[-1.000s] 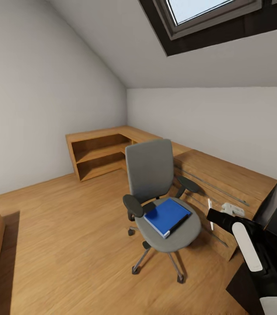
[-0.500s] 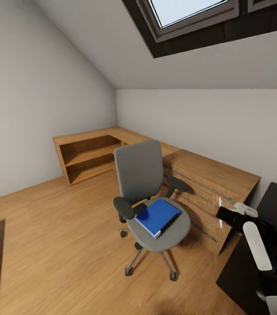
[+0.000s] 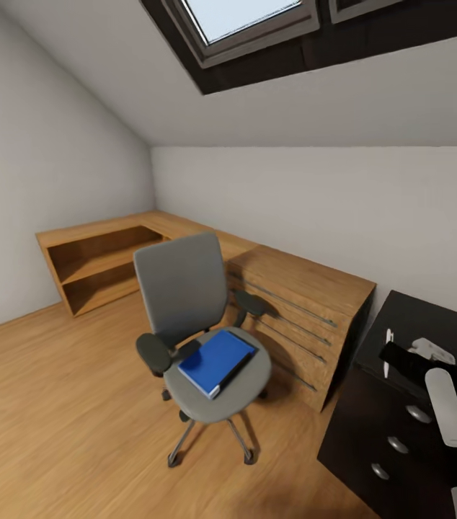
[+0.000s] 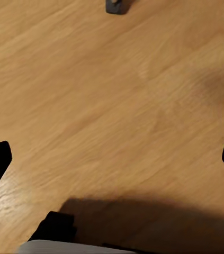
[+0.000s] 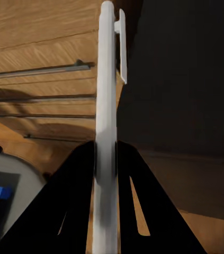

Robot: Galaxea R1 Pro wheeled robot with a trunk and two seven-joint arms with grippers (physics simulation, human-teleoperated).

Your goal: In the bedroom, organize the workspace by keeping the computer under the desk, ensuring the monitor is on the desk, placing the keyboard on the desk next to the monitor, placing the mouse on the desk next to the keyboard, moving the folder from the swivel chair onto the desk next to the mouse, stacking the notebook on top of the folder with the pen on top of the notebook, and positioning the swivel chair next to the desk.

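The right end effector (image 5: 105, 159) is clamped on the white pen (image 5: 106, 106), carried upright over the dark cabinet (image 3: 401, 404), while the blue folder (image 3: 218, 362) lies on the swivel chair (image 3: 207, 346) seat beside the wooden drawer unit (image 3: 300, 317). The left end effector (image 4: 112, 159) hangs spread wide over bare floor (image 4: 101, 106). The slim pen could slip or tilt in so narrow a grip during travel; against the earlier view the camera has swung right, sliding chair and shelves leftward and revealing the cabinet.
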